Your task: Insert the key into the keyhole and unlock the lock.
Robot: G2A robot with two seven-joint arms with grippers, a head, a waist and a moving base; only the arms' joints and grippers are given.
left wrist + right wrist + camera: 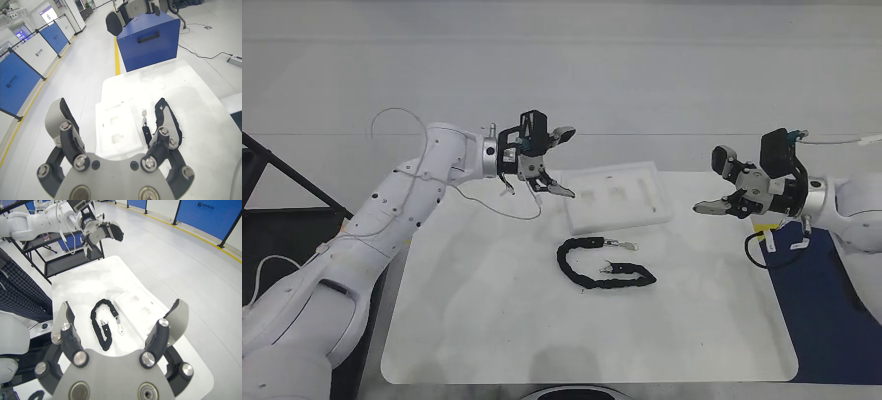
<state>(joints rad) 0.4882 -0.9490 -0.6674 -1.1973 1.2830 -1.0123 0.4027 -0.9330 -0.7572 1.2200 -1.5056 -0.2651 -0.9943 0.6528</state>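
The lock [587, 281] is a chain in a black cloth sleeve. It lies flat, bent like a hook, just beside the white foam tray [662, 212], on the side nearer the robot. Its two shiny metal ends lie apart. The small silver key [626, 244] lies flat, touching the end nearer the tray.

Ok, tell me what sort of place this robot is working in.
Probably a factory-style lab or test hall: a floor with yellow lane lines, blue-and-white partition panels along the aisle, and a blue equipment cabinet beside the white table.
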